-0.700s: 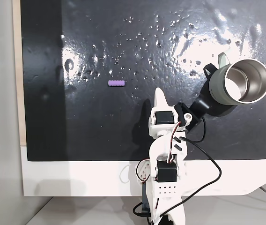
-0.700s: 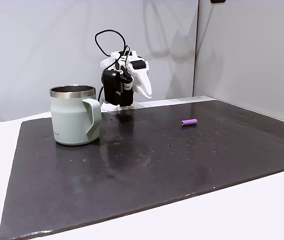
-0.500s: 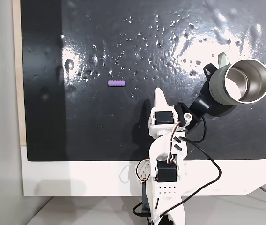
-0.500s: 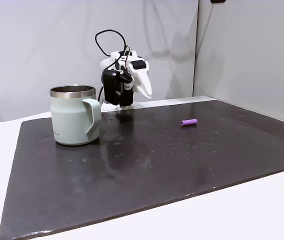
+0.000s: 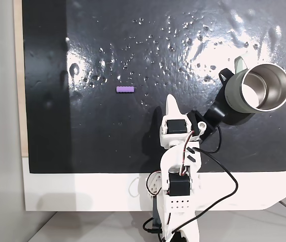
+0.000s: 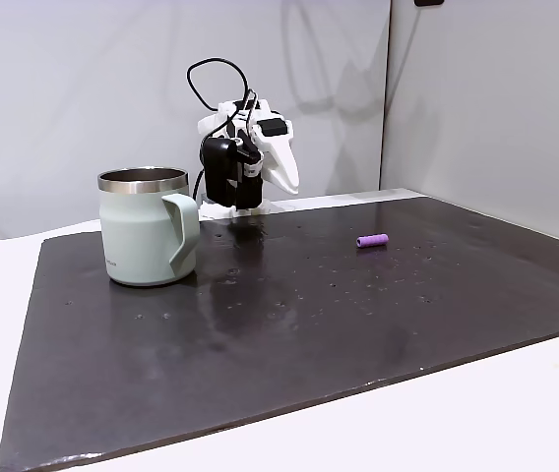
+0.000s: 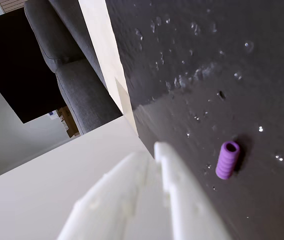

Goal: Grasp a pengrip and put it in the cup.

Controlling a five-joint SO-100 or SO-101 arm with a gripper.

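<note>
In a fixed view from above, the pengrip (image 5: 125, 89) lies on its side in the upper left part of the frame, on the glossy black mat (image 5: 82, 131) that is speckled with small bright spots. The white arm (image 5: 179, 166) rises from the bottom centre, and its gripper (image 5: 171, 101) points up the frame with the fingers pressed together, clenched on nothing. The pengrip sits up and to the left of that tip, apart from it, with bare mat between. The cup (image 5: 258, 88) is at the right edge, its steel inside facing the camera and its handle toward the upper left.

In a fixed view from the side, the cup (image 6: 148, 227) stands upright at the left of the frame with its handle turned to the right. The gripper (image 6: 289, 185) hangs above the far edge of the mat (image 6: 289, 334) in the upper centre, pointing mostly sideways and partly down, fingers together. The pengrip (image 6: 372, 240) lies to the right and lower in the frame, well apart from the cup.

In the wrist view, the white fingers (image 7: 177, 190) enter from the bottom and meet at a tip near the centre, closed and empty. The pengrip (image 7: 227, 159) lies just right of that tip on the dark mat (image 7: 222, 60), its open end facing the upper part of the frame, not touching the fingers.
</note>
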